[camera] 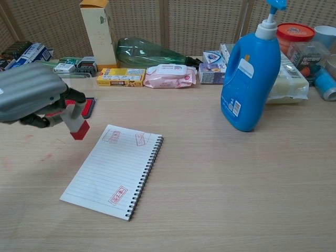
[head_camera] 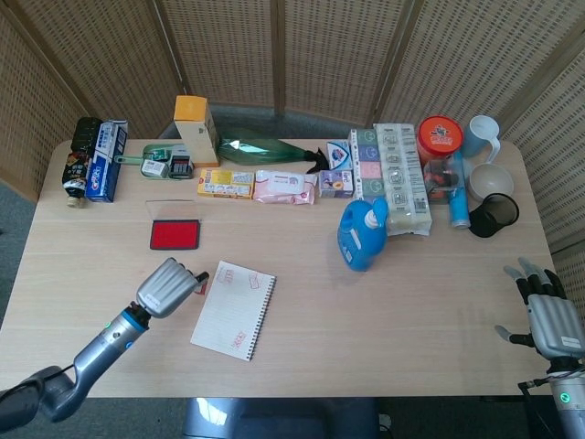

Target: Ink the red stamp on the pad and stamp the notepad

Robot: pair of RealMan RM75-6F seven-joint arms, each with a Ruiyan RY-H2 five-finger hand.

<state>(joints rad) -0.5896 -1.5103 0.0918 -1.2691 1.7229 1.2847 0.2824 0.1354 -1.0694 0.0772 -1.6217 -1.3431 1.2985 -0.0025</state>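
1. The table [head_camera: 302, 357] carries everything; the places below are given relative to the notepad [head_camera: 234, 309], which lies open and flat near the front edge with several red marks already on its lined page.
2. The blue detergent bottle [head_camera: 363, 234] stands upright, well to the right of the notepad and farther back.
3. The ink pad [head_camera: 175, 235] sits behind the notepad's left corner, lid off, apart from it.
4. The left hand [head_camera: 169, 287] hovers just beside the notepad's left edge, fingers clamped round the red stamp [camera: 76, 122].
5. The right hand [head_camera: 550, 315] is far to the right of the notepad, at the table's corner, fingers spread and holding nothing.
6. The red stamp hangs above the table just off the notepad's upper-left corner, slightly tilted, red end downward. It looks small, light and rigid; I judge the upper body the place to grip, keeping fingers off the inked face and pressing squarely.
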